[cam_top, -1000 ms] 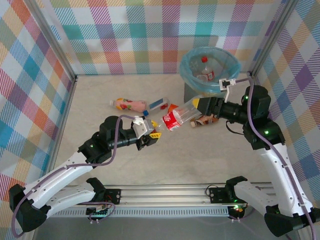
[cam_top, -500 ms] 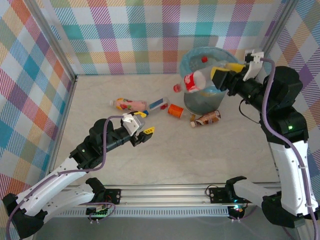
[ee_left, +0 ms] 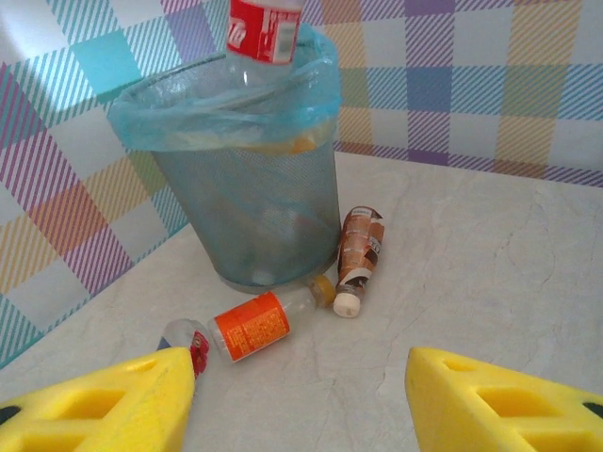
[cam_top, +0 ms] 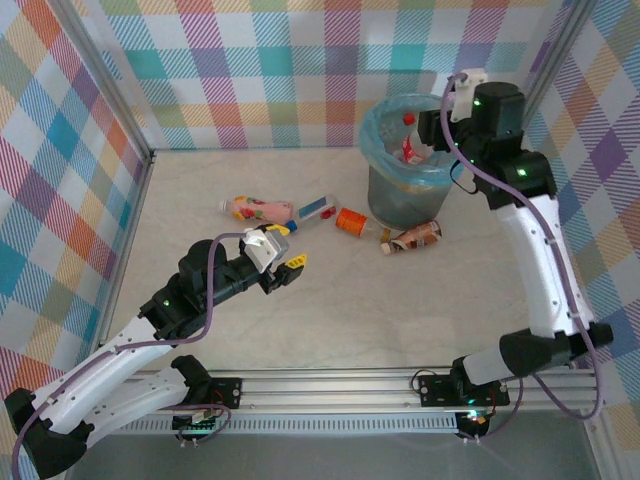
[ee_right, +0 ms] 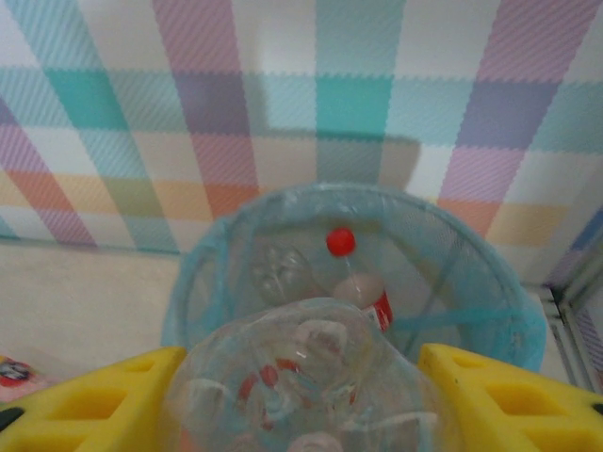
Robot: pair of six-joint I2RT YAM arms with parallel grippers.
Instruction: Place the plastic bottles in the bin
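My right gripper (ee_right: 301, 372) is shut on a clear plastic bottle (ee_right: 301, 395) with a red label (ee_left: 266, 28), holding it neck-down just above the bin (cam_top: 400, 195). The bin is a grey mesh basket lined with a light-blue bag (ee_right: 203, 273), and a red-capped bottle (ee_right: 363, 294) lies inside it. On the table lie an orange-labelled bottle (ee_left: 247, 327), a brown one (ee_left: 360, 252), a blue-and-white one (cam_top: 318, 208) and a pink one (cam_top: 256, 209). My left gripper (cam_top: 285, 257) hovers open and empty, short of the orange bottle.
Checked walls enclose the table on three sides, and the bin stands close to the back right corner (cam_top: 505, 145). Bare tabletop (cam_top: 400, 310) stretches between the bottles and the arm bases.
My right arm swung the red-labelled bottle up over the bin. My left gripper drew back from the bottles and opened, then stayed still.
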